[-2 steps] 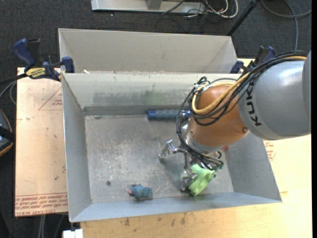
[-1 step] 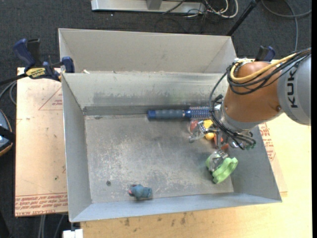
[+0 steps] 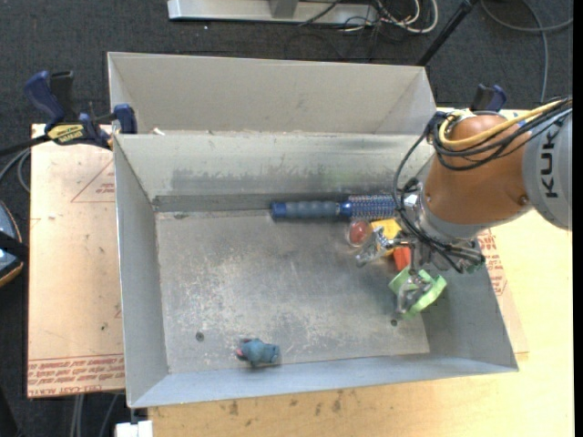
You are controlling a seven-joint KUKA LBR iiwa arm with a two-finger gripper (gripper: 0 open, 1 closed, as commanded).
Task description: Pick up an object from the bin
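Orange wrist cover (image 3: 474, 176) of the arm sits low over the right side of the grey metal bin (image 3: 137, 271). Jaws are down among a small cluster there: lime-green plastic piece (image 3: 424, 292), orange block (image 3: 401, 257), red round thing (image 3: 358, 233), yellow bit (image 3: 392, 232). Can't tell if the jaws are apart or together. Blue-handled brush (image 3: 310, 209) lies along the back wall. Small blue-grey toy (image 3: 258, 353) sits by the front wall, well apart.
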